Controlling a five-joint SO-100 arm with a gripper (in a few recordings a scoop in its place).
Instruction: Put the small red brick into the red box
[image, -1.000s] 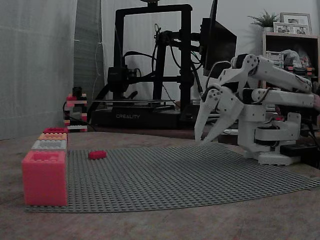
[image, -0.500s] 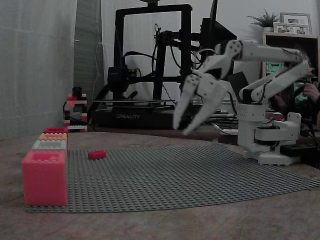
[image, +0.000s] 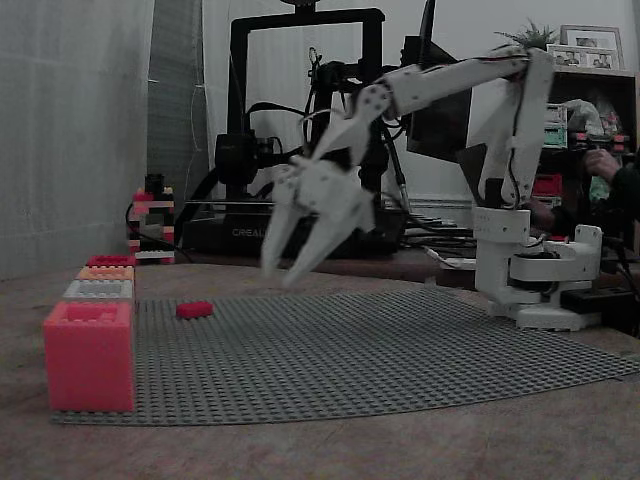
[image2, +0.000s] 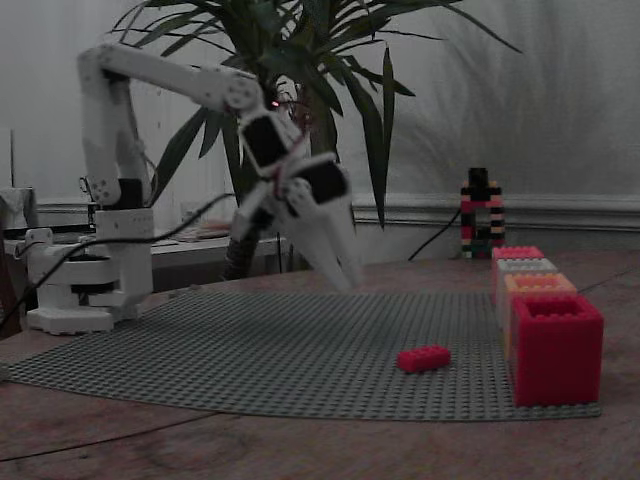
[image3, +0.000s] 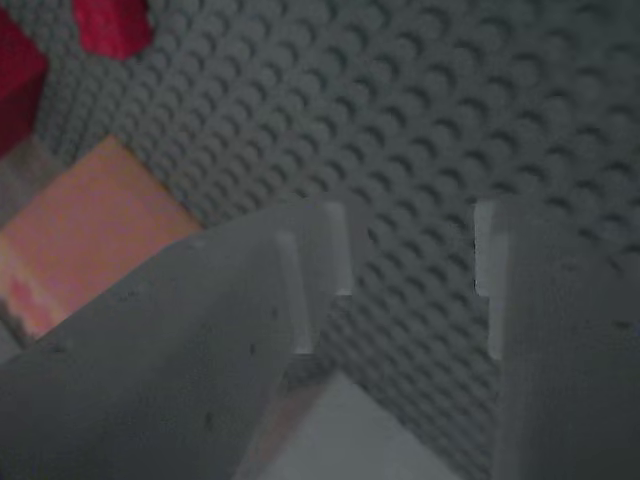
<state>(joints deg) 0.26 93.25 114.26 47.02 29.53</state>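
Note:
The small red brick (image: 194, 309) (image2: 423, 358) lies flat on the grey studded baseplate (image: 380, 350) (image2: 230, 350), close to a row of boxes. The deep red box (image2: 555, 345) is the nearest of the row in one fixed view and the farthest (image: 110, 260) in the other. My white gripper (image: 280, 274) (image2: 345, 278) hangs slightly open in the air over the plate, pointing down, well short of the brick, with nothing between its fingers. In the wrist view the gripper (image3: 410, 255) is only slightly open; the brick (image3: 112, 22) and the red box (image3: 15, 85) sit at the top left.
The row also holds an orange box (image2: 540, 285) (image3: 85, 235), a grey box (image: 98, 290) and a paler pinkish-red box (image: 88, 355). A multicoloured brick tower (image: 152, 220) (image2: 480, 215) stands behind them. My base (image: 535, 270) is at the plate's far side; a 3D printer (image: 300, 130) stands behind.
The arm has unfolded from near its base and reached out over the baseplate toward the brick and boxes. The gripper has opened slightly. The brick has not moved.

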